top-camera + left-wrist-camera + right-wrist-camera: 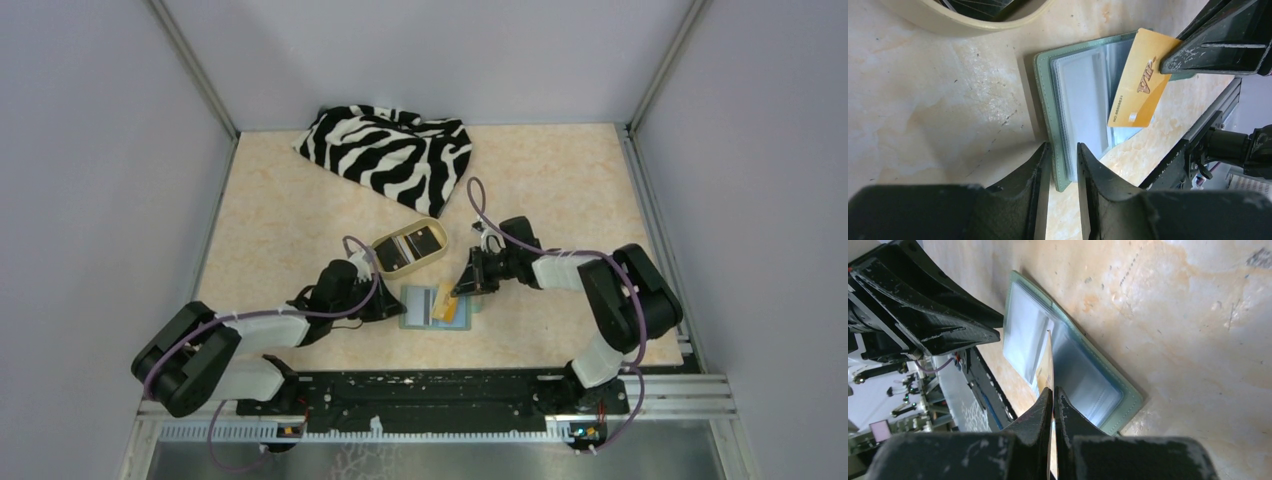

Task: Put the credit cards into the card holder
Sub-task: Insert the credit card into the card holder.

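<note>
— Which step is in hand?

— The seating of one card, it would seem. A gold card (1140, 80) is pinched by one end in the right gripper (1054, 392), whose jaws are closed flat upon it. It is held tilted over the card holder (1083, 100), which lies spread open on the table between the two arms, just beside the tan oval dish (410, 247). Whether the card's corner is already inside a clear sleeve cannot be told.

— And the other arm?

— The left gripper (1064, 150) is set low at the holder's edge, its jaws a little apart, with the green corner seen in the gap. Whether the cover is pressed down cannot be made out.

— What is called for next?

— Probably the card's leading edge should be lined up with a sleeve mouth and slid in flat — the holder being steadied meanwhile. At least one more card appears to be left in the dish.
</note>
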`<state>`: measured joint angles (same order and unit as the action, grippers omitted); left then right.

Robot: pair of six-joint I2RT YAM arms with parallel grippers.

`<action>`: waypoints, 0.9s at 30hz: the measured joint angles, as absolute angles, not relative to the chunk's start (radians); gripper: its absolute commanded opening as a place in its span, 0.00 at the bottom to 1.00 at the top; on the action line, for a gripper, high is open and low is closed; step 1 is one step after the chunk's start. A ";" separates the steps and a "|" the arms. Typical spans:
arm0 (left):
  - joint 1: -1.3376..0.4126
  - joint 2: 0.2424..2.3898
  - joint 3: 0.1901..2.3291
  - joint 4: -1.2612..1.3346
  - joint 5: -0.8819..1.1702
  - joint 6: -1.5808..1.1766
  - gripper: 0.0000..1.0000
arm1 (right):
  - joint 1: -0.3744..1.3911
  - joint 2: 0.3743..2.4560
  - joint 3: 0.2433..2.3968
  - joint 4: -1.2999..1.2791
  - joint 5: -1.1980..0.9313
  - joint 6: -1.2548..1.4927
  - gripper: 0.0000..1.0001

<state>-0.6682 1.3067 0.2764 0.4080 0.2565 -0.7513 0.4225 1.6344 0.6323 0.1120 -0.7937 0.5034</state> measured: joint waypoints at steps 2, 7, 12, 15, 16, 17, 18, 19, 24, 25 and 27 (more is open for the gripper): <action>-0.669 1.291 0.276 0.402 0.257 -0.752 0.33 | 0.422 1.605 0.628 0.115 -0.778 0.497 0.00; -0.675 1.281 0.276 0.391 0.256 -0.752 0.34 | 0.424 1.606 0.628 0.128 -0.761 0.490 0.00; -0.692 1.290 0.276 0.370 0.248 -0.762 0.33 | 0.438 1.616 0.628 0.133 -0.751 0.490 0.00; -0.706 1.293 0.279 0.364 0.237 -0.769 0.32 | 0.454 1.619 0.628 0.135 -0.748 0.490 0.00; -0.707 1.294 0.279 0.363 0.235 -0.771 0.32 | 0.457 1.620 0.628 0.135 -0.748 0.490 0.00; -0.707 1.294 0.280 0.361 0.231 -0.773 0.31 | 0.461 1.621 0.628 0.136 -0.749 0.490 0.00; -0.710 1.295 0.282 0.359 0.228 -0.775 0.31 | 0.463 1.621 0.628 0.136 -0.749 0.490 0.00; -0.712 1.295 0.283 0.358 0.225 -0.776 0.31 | 0.464 1.621 0.628 0.136 -0.750 0.490 0.00; -0.714 1.306 0.291 0.356 0.210 -0.788 0.30 | 0.465 1.631 0.628 0.138 -0.758 0.490 0.00; -0.714 1.310 0.295 0.355 0.209 -0.789 0.30 | 0.466 1.638 0.628 0.142 -0.763 0.490 0.00; -0.714 1.318 0.300 0.356 0.207 -0.791 0.30 | 0.471 1.654 0.628 0.146 -0.772 0.490 0.00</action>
<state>-0.7139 1.3178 0.3000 0.3557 0.2073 -0.7914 0.4706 1.6539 0.6285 0.1459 -0.7723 0.4904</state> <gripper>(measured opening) 0.300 0.006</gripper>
